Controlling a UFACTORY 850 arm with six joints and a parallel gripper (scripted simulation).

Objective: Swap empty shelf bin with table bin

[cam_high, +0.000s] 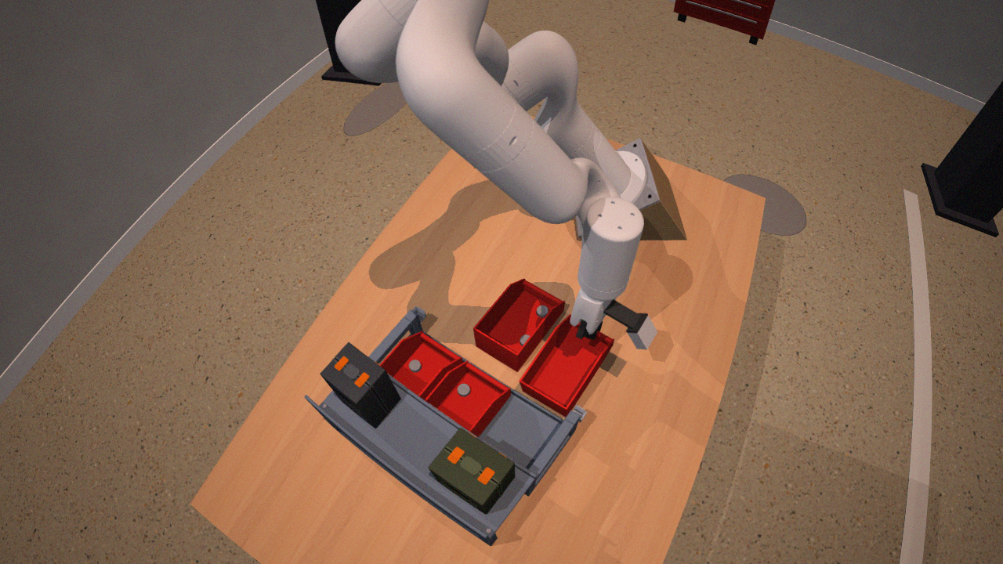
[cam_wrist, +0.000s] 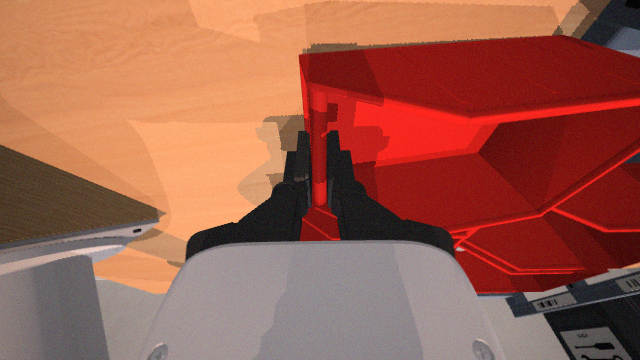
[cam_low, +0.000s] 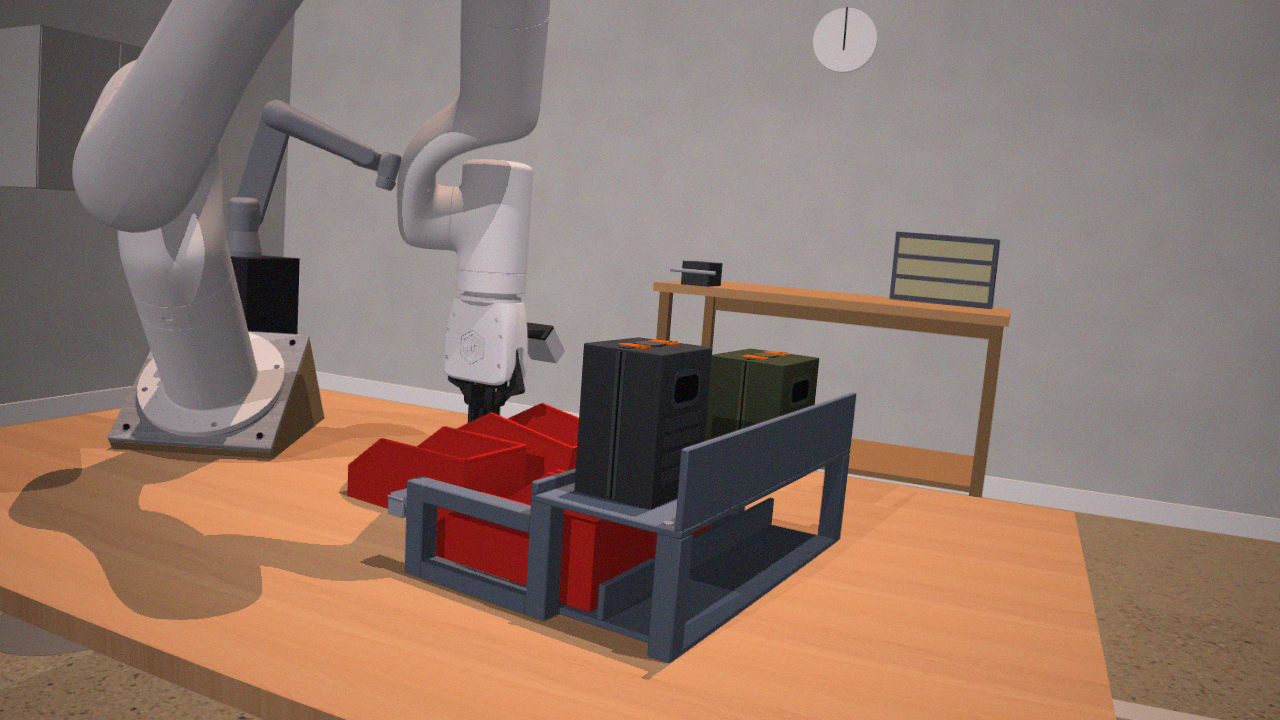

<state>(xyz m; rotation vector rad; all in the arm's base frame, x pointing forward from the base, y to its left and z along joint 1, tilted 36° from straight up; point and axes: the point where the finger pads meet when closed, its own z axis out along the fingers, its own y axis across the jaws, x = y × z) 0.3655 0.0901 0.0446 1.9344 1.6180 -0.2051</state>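
My gripper [cam_high: 583, 332] [cam_low: 486, 404] [cam_wrist: 318, 148] is shut on the end wall of the empty red bin [cam_high: 565, 369] [cam_low: 547, 420] [cam_wrist: 475, 150]. The bin hangs at the right end of the grey shelf [cam_high: 421, 429] [cam_low: 760, 447], its far end over the shelf's front lip and its gripped end toward the arm's base. A shadow shows beside it on the table [cam_high: 315, 483]. The shelf place behind it [cam_high: 522, 426] is bare. A second red bin [cam_high: 517, 322] [cam_low: 402, 465] with grey parts in it stands on the table just left of the held bin.
Two red bins [cam_high: 419, 362] [cam_high: 468, 394], each with a grey part, stand in the shelf's left and middle places. A black box [cam_high: 360, 382] [cam_low: 631, 420] and a green box [cam_high: 471, 468] [cam_low: 760, 389] stand on the shelf's top board. The arm's base [cam_high: 642, 175] is at the table's far end.
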